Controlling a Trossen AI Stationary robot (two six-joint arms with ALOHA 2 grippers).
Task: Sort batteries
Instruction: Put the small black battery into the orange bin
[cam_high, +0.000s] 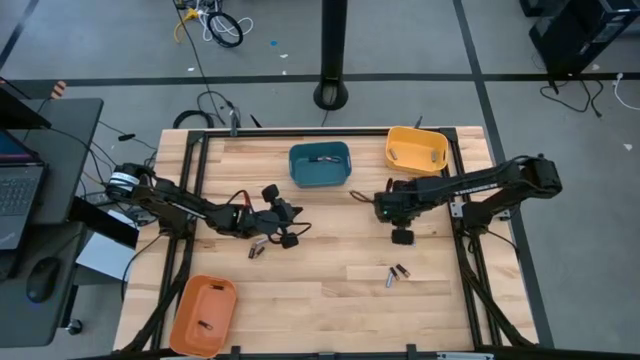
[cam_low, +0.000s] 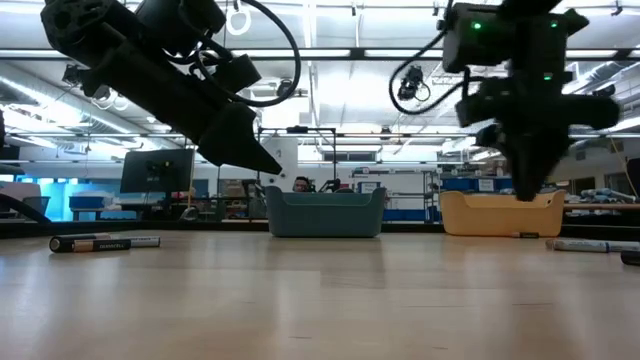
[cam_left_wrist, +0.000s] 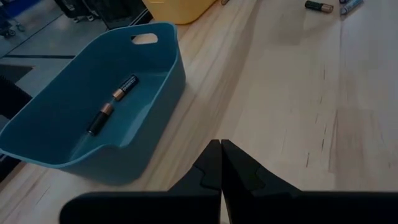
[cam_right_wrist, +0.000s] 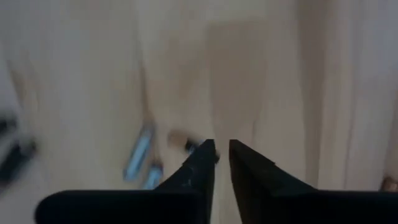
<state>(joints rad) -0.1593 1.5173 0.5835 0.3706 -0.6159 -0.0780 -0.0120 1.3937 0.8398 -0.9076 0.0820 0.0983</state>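
left gripper (cam_left_wrist: 221, 163) closed, empty, above desk (cam_high: 330, 300) near blue bin (cam_left_wrist: 56, 118) holding two batteries (cam_left_wrist: 112, 104). right gripper (cam_right_wrist: 221, 157) slightly open, empty, above loose batteries (cam_high: 396, 274).

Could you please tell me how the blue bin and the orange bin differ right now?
The blue bin sits at the table's far edge, centre; the orange bin sits at the near left corner. The blue bin holds two batteries; the orange bin shows one small item. Both are open plastic bins.

Three bins (cam_high: 320, 165) — several batteries (cam_high: 396, 274)
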